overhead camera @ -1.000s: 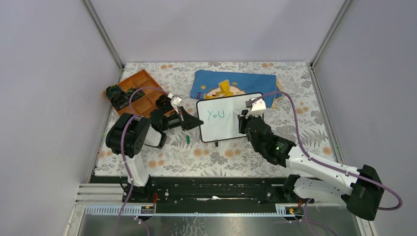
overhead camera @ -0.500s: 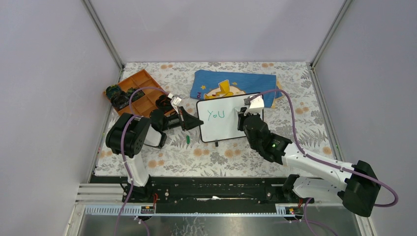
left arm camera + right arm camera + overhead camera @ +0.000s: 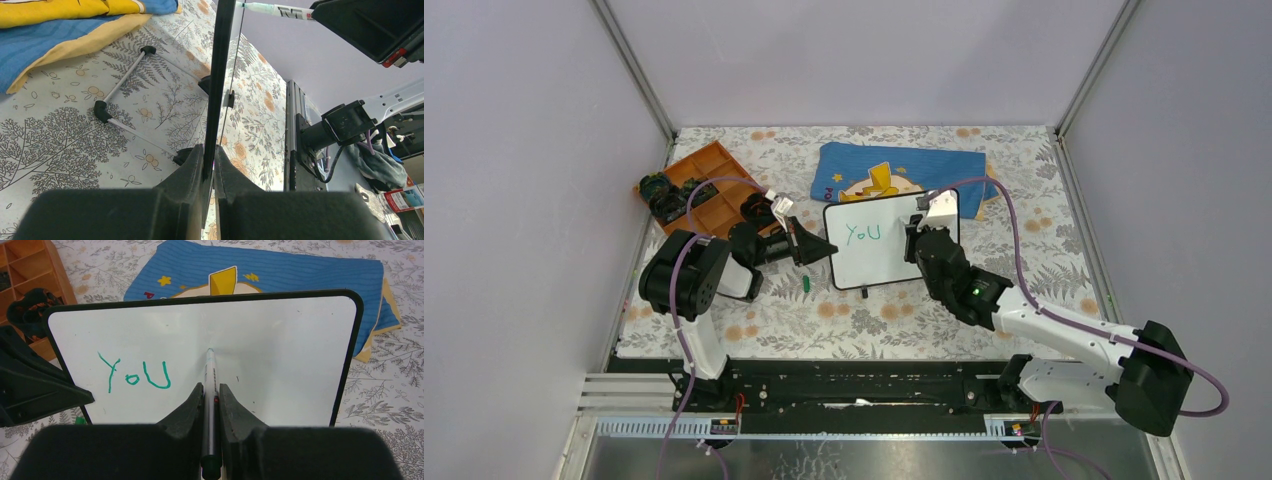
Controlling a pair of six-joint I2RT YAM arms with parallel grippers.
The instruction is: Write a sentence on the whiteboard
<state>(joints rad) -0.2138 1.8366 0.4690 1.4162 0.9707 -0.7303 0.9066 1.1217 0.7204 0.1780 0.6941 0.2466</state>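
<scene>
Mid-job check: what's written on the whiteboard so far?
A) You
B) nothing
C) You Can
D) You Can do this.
A: the whiteboard shows only the green word You, and the marker in the right gripper points at bare board to its right.

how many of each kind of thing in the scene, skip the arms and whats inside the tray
whiteboard: 1
marker: 1
blue cloth: 1
orange tray: 1
small green piece: 1
total: 5
</scene>
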